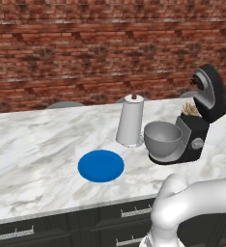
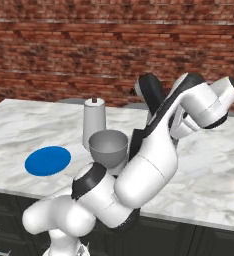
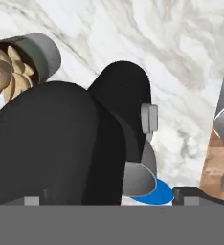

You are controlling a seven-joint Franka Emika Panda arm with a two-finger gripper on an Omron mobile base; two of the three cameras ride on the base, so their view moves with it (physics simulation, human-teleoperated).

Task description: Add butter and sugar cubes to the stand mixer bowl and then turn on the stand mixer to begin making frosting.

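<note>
The black stand mixer [image 1: 202,120] stands on the marble counter with its head tilted up and a silver knob [image 1: 197,143] on its side. Its grey metal bowl [image 1: 162,137] sits in front of it, and I see nothing inside. My gripper [image 2: 180,125] hovers above and behind the mixer head [image 2: 150,92], open with nothing between its fingers. In the hand view the fingertips [image 3: 185,194] stand wide apart, with the mixer [image 3: 51,143] and the bowl [image 3: 141,174] below them. The butter and sugar cubes are out of view.
A blue round plate [image 1: 101,165] lies left of the bowl, near the counter's front edge. A tall white roll [image 1: 131,120] stands behind the bowl. A potted succulent plant stands behind the mixer. My own arm [image 2: 149,165] hides much of the mixer.
</note>
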